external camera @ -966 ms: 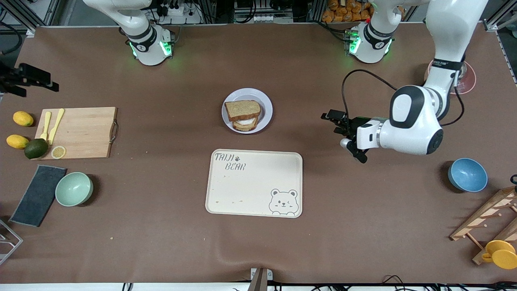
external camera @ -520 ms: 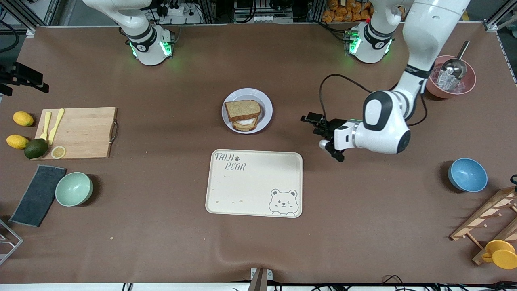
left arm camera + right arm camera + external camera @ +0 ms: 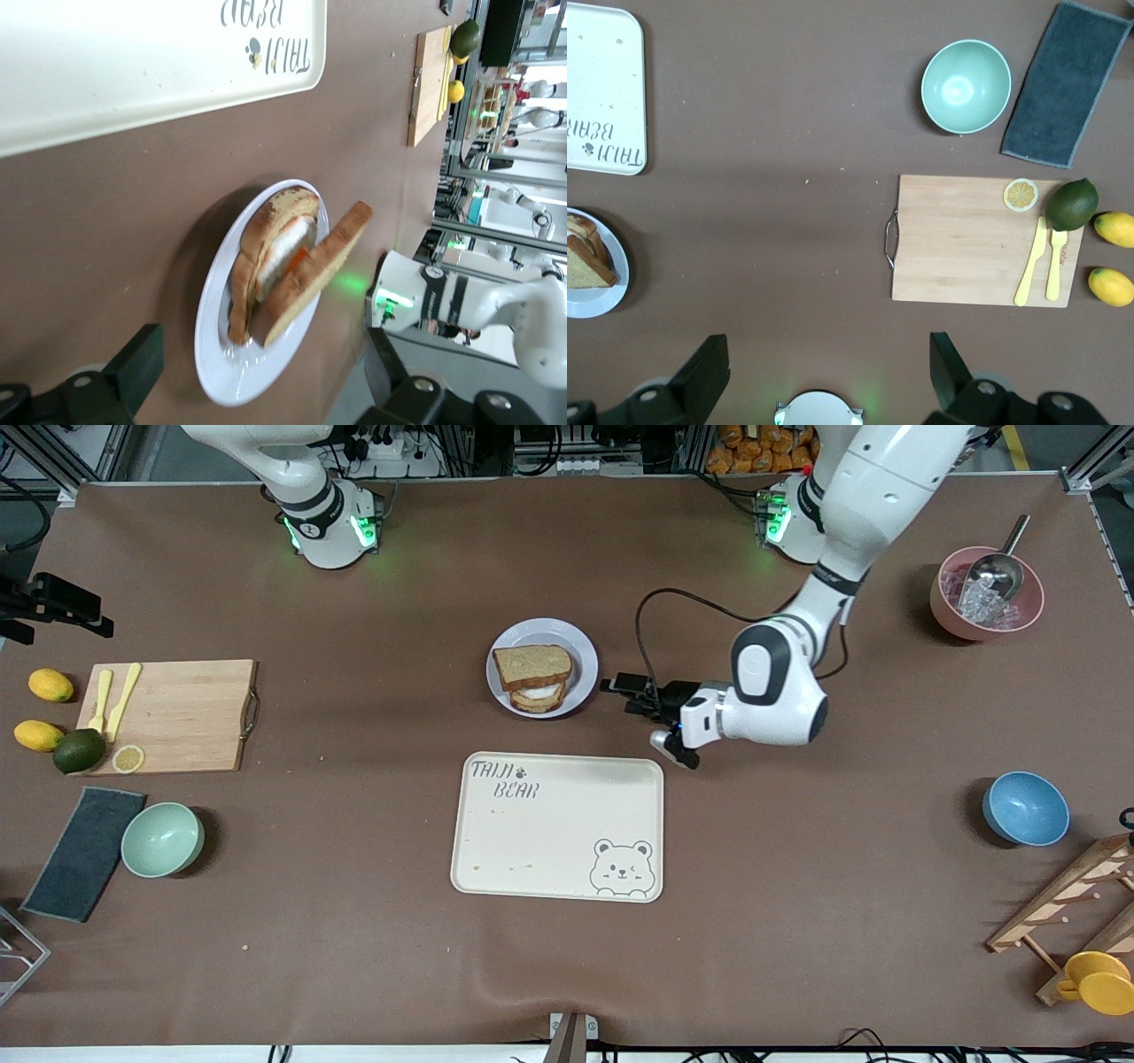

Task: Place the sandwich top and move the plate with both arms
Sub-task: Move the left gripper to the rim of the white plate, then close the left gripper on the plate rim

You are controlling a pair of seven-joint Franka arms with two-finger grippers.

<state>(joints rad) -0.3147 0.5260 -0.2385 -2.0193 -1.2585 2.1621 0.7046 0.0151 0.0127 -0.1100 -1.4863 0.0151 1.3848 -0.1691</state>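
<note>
The plate (image 3: 580,657) stands mid-table, farther from the front camera than the cream tray. On it lies a sandwich, and the sandwich top (image 3: 532,664) rests tilted on the egg-topped slice. My left gripper (image 3: 627,693) hangs low and open just beside the plate's rim, on the side toward the left arm's end. In the left wrist view the plate (image 3: 232,372) and the leaning sandwich top (image 3: 314,270) sit between my left gripper's (image 3: 261,390) spread fingers. My right gripper (image 3: 62,607) waits high over the right arm's end of the table. In the right wrist view my right gripper (image 3: 824,381) is open and holds nothing.
The bear tray (image 3: 558,828) lies nearer the camera than the plate. At the right arm's end are a cutting board (image 3: 168,716) with an avocado and lemons, a green bowl (image 3: 162,839) and a dark cloth (image 3: 84,852). At the left arm's end are a blue bowl (image 3: 1025,808), a pink ice bowl (image 3: 986,593) and a wooden rack (image 3: 1063,912).
My left arm has swung in from the left arm's end of the table, bringing its open gripper up beside the plate. The right gripper has barely shifted. The sandwich has not moved.
</note>
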